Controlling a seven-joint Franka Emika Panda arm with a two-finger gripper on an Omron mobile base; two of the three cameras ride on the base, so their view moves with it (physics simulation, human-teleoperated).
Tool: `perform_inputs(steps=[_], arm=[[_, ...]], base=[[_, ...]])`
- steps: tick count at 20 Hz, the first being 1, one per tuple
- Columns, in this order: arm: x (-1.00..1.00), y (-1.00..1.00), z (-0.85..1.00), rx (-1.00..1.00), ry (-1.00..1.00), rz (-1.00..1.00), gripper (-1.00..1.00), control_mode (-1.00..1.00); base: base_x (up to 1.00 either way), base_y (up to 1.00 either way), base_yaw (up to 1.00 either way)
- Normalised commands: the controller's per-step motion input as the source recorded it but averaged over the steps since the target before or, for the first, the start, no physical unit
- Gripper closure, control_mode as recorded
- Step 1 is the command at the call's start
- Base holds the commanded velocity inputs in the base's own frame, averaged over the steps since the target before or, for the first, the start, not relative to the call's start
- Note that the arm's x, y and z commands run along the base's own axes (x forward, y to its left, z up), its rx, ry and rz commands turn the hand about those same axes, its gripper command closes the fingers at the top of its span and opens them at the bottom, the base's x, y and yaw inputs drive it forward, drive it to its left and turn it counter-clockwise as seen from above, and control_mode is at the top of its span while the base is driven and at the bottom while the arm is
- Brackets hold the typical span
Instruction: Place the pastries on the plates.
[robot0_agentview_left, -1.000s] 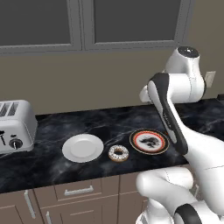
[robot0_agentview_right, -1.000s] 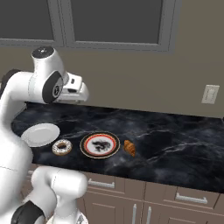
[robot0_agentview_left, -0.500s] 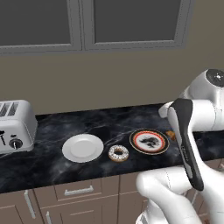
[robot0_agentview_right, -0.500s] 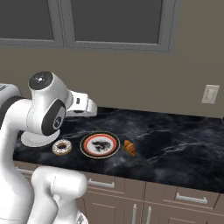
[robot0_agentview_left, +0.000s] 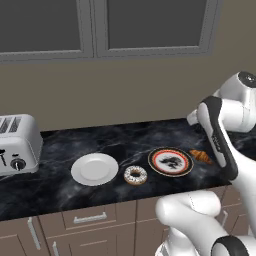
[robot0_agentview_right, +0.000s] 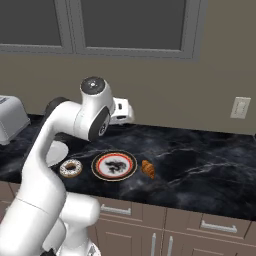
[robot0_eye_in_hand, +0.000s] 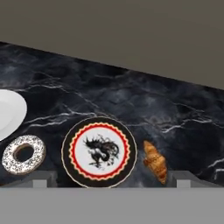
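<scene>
On my feed the desk (robot0_eye_in_hand: 131, 96) is black marble-look stone, veined with thin white streaks. The round plate with the black rim (robot0_eye_in_hand: 99, 152) carries a scalloped orange-red ring around a white centre bearing a dark dragon-like motif. Beside it I see the plain round plate (robot0_agentview_left: 95, 169), white all over. The ring donut (robot0_eye_in_hand: 23, 154) has white icing peppered with dark sprinkles. The small croissant (robot0_eye_in_hand: 155, 161) is golden-brown with darker ridges. The boxy toaster (robot0_agentview_left: 17, 143) is silver-grey with dark slots and knob. Cabinet fronts (robot0_agentview_left: 90, 220) are brownish-taupe, the wall (robot0_agentview_right: 165, 90) dull olive-beige.
</scene>
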Motion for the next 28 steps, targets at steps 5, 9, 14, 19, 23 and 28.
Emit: perform_inputs(steps=[5, 9, 14, 19, 23, 28], arm=[[0.35, -0.56, -0.63, -0.11, 0.19, 0.03, -1.00, -1.00], [0.19, -0.34, -0.40, -0.23, 0.20, 0.06, -1.00, -1.00], [0.18, -0.26, -0.33, -0.13, 0.16, 0.15, -1.00, -1.00], [0.04, -0.21, -0.76, 0.16, -0.10, 0.30, -1.00, -1.00], [0.00, -0.17, -0.49, 0.01, 0.03, 0.21, -1.00, -1.00], [0.00, -0.07, -0.33, -0.12, 0.17, 0.15, -1.00, -1.00]], base=[[0.00, 0.00, 0.00], [0.00, 0.00, 0.00], [0.00, 0.00, 0.00], [0.00, 0.00, 0.00], [0.00, 0.00, 0.00], [0.00, 0.00, 0.00]])
